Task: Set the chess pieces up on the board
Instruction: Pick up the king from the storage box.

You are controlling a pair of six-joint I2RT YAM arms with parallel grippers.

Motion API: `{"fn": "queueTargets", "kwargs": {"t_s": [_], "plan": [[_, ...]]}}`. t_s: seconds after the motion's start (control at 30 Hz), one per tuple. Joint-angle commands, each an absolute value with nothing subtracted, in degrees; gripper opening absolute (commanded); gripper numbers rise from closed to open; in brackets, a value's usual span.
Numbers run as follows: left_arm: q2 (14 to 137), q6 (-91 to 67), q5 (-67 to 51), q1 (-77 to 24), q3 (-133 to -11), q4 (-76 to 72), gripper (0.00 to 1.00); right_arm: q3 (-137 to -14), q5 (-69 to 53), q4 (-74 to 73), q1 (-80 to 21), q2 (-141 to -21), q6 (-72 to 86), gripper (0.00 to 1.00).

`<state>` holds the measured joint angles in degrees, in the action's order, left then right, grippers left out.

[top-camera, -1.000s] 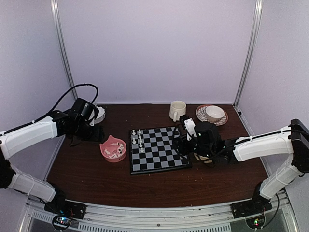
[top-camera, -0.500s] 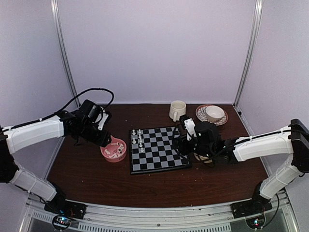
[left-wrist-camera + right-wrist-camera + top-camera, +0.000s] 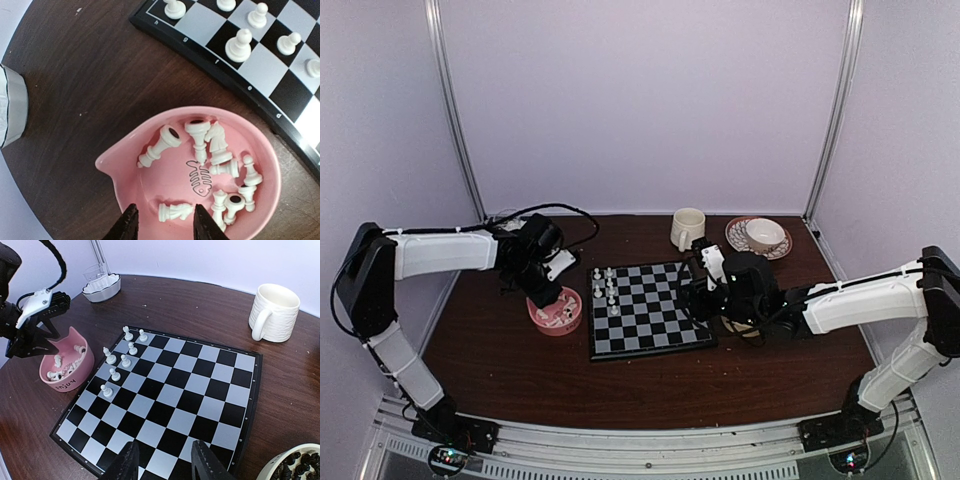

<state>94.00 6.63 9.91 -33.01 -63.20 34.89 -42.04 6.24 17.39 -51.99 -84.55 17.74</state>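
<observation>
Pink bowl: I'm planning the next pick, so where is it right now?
In the top view the pink bowl sits on the table just off the board's left edge, directly under the left hand.

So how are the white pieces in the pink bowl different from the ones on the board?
The bowl pieces mostly lie tipped over in a jumble, some touching. The board pieces stand upright, each on its own square. The bowl pieces are piled inside the pink bowl, while the board pieces line up near one edge of the board. Both lots are small and white.
</observation>
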Motion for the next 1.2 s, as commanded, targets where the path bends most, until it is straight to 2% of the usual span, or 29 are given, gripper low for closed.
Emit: {"fn": "queueTargets", "kwargs": {"t_s": [0.0, 0.23, 0.43, 0.73, 0.9, 1.03, 1.17], "plan": [[97.76, 12.37, 14.23, -33.31, -66.89, 35.33, 0.38, -41.75, 5.99, 17.76, -51.77, -83.59, 17.40, 0.38], [102.90, 15.70, 12.25, -33.31, -70.59, 36.33, 0.36, -41.75, 6.23, 17.73, -51.77, -83.75, 17.23, 0.38], [108.80, 18.74, 13.20, -33.07, -75.95, 40.67, 0.28, -41.75, 6.38, 17.62, -51.74, -83.85, 17.20, 0.38], [114.19, 18.85, 14.96, -32.70, -79.04, 44.58, 0.35, -41.83, 6.23, 17.77, -51.77, -84.11, 17.31, 0.38], [116.26, 18.04, 13.97, -32.78, -80.94, 47.17, 0.35, -41.83, 6.28, 17.82, -51.77, -84.22, 17.33, 0.38], [116.36, 16.91, 13.09, -32.91, -81.74, 49.13, 0.29, -41.84, 6.24, 17.89, -51.77, -84.33, 17.31, 0.38], [116.27, 15.59, 12.34, -33.29, -82.79, 51.29, 0.13, -41.84, 6.22, 17.76, -51.76, -84.20, 17.31, 0.38]]}}
